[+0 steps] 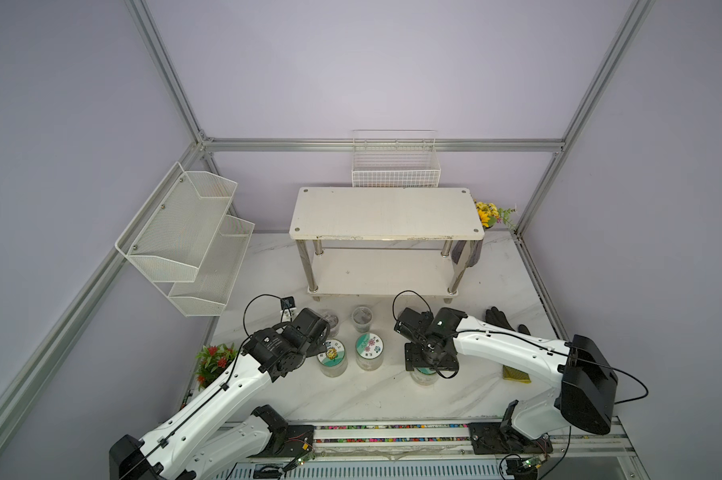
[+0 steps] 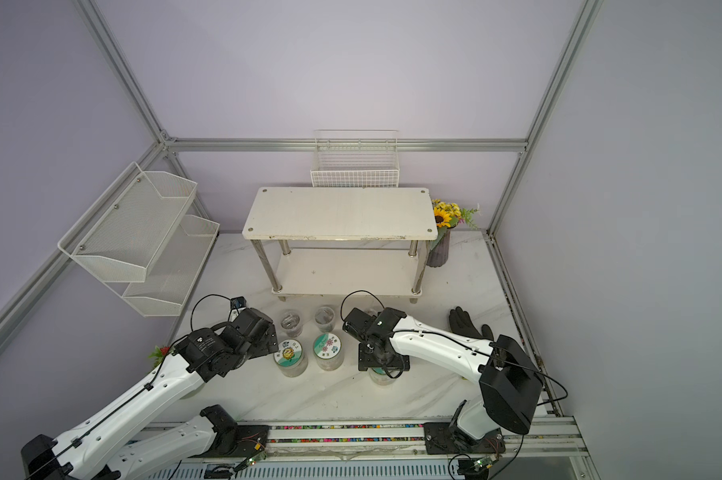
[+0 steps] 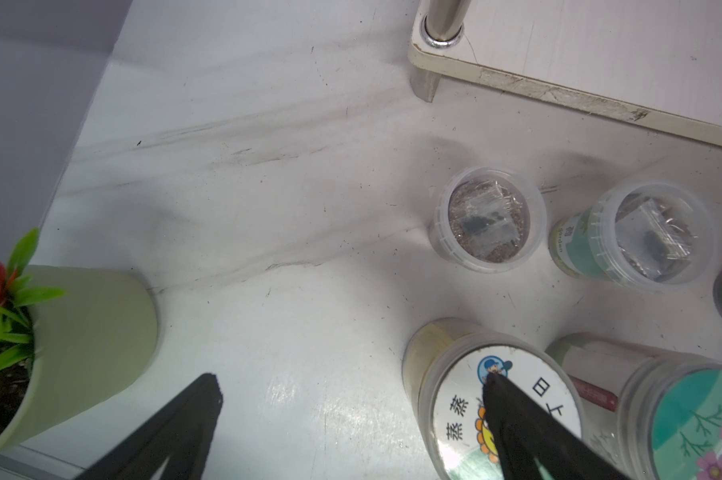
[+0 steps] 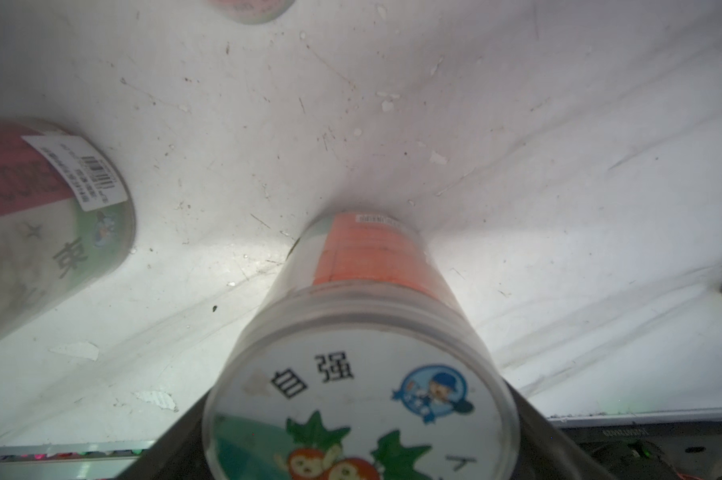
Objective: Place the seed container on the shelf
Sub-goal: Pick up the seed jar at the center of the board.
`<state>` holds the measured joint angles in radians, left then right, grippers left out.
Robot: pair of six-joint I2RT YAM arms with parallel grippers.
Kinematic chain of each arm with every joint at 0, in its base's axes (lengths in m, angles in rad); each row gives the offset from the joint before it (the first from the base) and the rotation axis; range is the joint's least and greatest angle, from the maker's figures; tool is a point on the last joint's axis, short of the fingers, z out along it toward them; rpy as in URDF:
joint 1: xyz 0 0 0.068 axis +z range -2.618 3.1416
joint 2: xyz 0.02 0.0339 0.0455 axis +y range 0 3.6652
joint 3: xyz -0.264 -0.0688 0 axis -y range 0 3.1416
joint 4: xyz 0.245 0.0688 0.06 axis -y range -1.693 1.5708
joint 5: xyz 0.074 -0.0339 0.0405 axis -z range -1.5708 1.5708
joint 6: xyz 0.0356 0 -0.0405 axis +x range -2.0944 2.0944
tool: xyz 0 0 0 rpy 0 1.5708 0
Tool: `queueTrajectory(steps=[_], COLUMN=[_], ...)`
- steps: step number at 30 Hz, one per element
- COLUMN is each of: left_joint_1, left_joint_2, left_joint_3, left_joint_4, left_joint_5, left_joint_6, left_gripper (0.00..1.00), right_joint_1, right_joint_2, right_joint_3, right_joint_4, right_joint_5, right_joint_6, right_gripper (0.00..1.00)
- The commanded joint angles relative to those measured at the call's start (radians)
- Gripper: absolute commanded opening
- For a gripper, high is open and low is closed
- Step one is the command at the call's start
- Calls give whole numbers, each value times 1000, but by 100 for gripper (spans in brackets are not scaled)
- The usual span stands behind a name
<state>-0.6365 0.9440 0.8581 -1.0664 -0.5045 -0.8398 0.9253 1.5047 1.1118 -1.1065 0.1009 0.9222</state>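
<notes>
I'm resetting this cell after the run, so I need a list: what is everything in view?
shelf: one, white boards, metal legs, table's rear centre.
wire basket: one, white, back wall behind shelf.
mesh rack: one, white, two bins, left wall.
sunflower-lid container: one, clear, front of shelf.
pink-flower-lid container: one, clear, beside it.
red-fruit-lid container: one, clear, right of those two.
open tubs: two clearly seen, clear, nearer the shelf.
potted plant: one, red flowers, green pot, table's left edge.
sunflower vase: one, yellow blooms, grey vase, right of shelf.
glove: one, black, table's right side.
yellow item: one, table's right edge, partly hidden.
table: one, white marbled.
left gripper: one, black, open, by sunflower-lid container.
right gripper: one, black, closed on red-fruit-lid container.
</notes>
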Motion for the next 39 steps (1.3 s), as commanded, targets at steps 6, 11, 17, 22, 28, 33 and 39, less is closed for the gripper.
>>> queueTrajectory(steps=[6, 11, 17, 22, 28, 33, 39], left_joint_1=[-1, -3, -2, -2, -34, -186, -450], left_joint_2=[11, 7, 7, -14, -133, -185, -165], left_joint_3=[68, 93, 120, 122, 33, -76, -197], left_joint_4=[9, -3, -23, 14, 226, 404, 628], left_joint_5=[-18, -38, -44, 15, 224, 230, 84], left_joint_6=[55, 83, 108, 186, 393, 483, 599], left_gripper=[100, 100, 100, 100, 100, 100, 100], right_joint_1=[-3, -2, 4, 6, 6, 4, -12], right_joint_2=[-55, -73, -67, -57, -49, -42, -37], right_joint_3=[119, 172, 237, 297, 357, 410, 462], right_joint_4=[-112, -145, -185, -210, -204, -183, -173], right_joint_5=[48, 51, 61, 51, -17, -86, -161], right_joint_6=[-33, -49, -64, -93, -135, -183, -230], right_gripper=[62, 57, 57, 57, 58, 58, 59])
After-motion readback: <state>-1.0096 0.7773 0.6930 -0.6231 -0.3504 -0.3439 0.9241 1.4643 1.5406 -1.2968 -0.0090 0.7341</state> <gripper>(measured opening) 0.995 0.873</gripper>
